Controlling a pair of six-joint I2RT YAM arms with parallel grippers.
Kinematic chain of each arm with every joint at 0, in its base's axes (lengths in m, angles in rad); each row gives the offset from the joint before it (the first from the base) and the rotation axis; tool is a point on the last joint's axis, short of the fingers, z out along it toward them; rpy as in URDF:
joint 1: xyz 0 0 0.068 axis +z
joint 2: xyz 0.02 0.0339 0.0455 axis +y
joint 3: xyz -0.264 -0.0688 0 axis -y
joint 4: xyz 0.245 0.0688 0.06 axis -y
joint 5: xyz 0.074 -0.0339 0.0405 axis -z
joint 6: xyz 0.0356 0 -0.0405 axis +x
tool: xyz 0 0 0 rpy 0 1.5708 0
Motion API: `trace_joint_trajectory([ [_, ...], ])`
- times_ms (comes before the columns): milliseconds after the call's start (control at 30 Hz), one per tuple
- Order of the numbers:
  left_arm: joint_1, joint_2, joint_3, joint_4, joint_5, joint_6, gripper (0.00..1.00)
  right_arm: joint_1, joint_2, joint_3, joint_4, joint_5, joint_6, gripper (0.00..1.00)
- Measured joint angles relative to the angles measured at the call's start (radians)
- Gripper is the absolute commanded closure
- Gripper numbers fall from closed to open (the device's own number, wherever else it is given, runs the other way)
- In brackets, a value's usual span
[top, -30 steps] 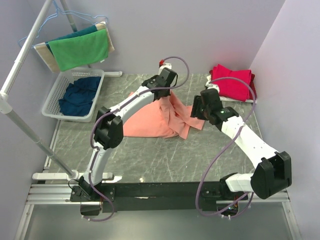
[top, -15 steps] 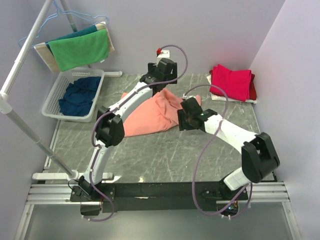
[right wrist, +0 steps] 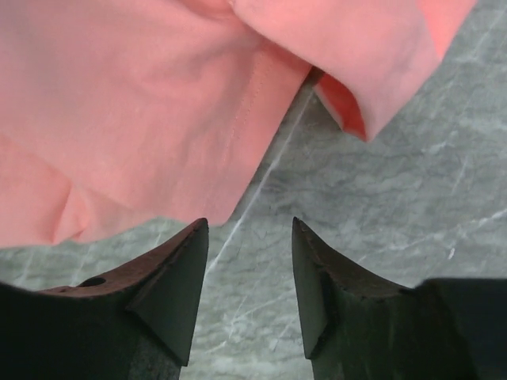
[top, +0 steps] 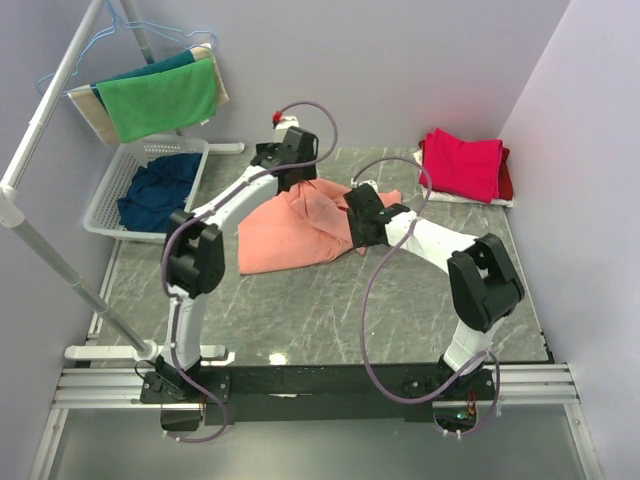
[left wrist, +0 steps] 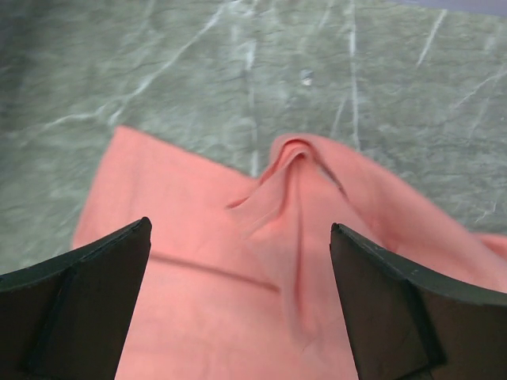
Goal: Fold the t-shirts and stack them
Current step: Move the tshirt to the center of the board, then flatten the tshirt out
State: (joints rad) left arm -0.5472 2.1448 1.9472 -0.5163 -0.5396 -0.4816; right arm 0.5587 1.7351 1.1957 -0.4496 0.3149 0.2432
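At the middle of the bench (top: 330,310), I see the salmon-orange t-shirt (top: 295,235) lying crumpled and partly doubled over. The left gripper (left wrist: 239,229) hangs above the shirt's far part, over a raised ridge of cloth; its jaws are spread wide and grip nothing. The right gripper (right wrist: 249,226) sits at the shirt's right hem, over bare bench; its jaws are apart with nothing between them. At the far right corner the crimson-pink and red t-shirts (top: 462,165) lie folded in a stack. At far left, a dark navy t-shirt (top: 160,190) lies bunched in the white basket (top: 105,205).
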Motion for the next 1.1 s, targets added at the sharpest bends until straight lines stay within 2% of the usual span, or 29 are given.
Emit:
trace_joint_trajectory([
  [300,-0.003,-0.248,-0.178,-0.077,0.016,-0.058,0.01,0.000,0.076,0.016,-0.008,-0.006,-0.011,0.50],
  [433,0.002,-0.298,-0.245,-0.089,0.037,-0.065,0.00,0.000,0.076,0.016,-0.009,-0.009,-0.016,0.52],
  [1100,0.047,-0.309,-0.290,-0.093,0.118,-0.063,0.01,0.080,0.138,0.043,-0.051,0.029,-0.026,0.52],
])
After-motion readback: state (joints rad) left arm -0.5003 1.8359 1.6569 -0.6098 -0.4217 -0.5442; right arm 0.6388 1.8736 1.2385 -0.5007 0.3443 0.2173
